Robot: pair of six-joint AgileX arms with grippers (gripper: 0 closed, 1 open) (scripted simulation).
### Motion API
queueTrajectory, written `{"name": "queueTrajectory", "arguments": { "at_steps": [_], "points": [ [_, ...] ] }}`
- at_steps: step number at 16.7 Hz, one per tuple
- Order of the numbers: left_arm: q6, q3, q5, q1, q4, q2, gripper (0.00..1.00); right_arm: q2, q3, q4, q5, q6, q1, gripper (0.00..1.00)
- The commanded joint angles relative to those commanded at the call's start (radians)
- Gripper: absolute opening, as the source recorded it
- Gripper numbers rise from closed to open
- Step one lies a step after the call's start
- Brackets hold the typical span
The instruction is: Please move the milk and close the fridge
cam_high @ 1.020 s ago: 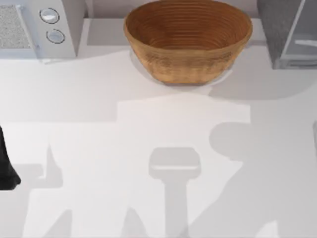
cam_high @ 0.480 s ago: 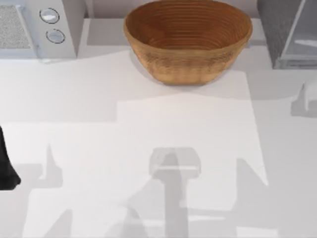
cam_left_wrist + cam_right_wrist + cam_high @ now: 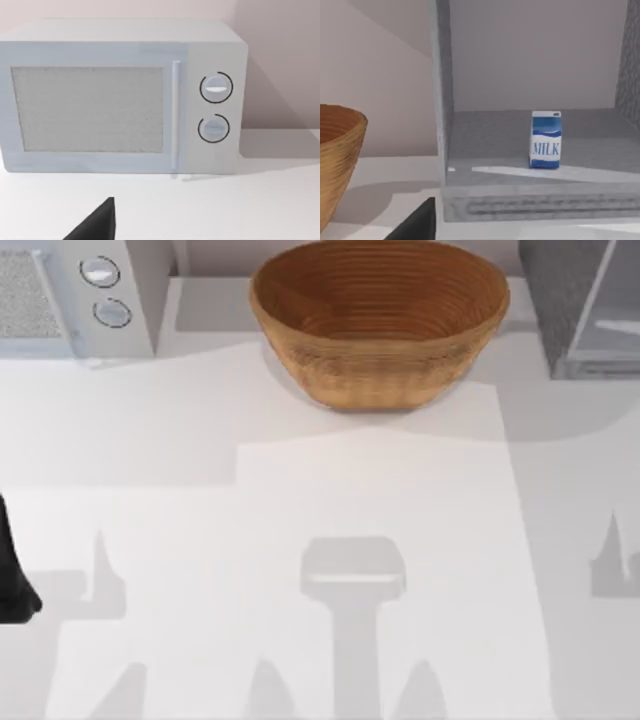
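Right wrist view: milk (image 3: 545,139) stands untouched inside the open fridge (image 3: 530,200); arm shadow has shifted on the counter (image 3: 300,490), end effector state unclear.

- "MILK" is showing in blue capitals on the white lower band of the milk (image 3: 545,139), facing the right wrist camera (carton standing upright inside the fridge (image 3: 530,202))
- small dark mark on the carton's top edge, too tiny to read
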Motion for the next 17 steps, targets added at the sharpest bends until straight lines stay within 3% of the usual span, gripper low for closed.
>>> {"name": "queueTrajectory", "arguments": {
  "at_steps": [4,11,17],
  "points": [
    [0.000,0.000,0.000,0.000,0.000,0.000,1.00,-0.131,-0.099,-0.054,0.003,-0.013,0.036,1.00],
    [0.000,0.000,0.000,0.000,0.000,0.000,1.00,-0.143,-0.094,-0.067,0.002,-0.012,0.035,1.00],
    [0.000,0.000,0.000,0.000,0.000,0.000,1.00,-0.316,0.048,-0.349,0.000,-0.010,0.040,1.00]
  ]
}}
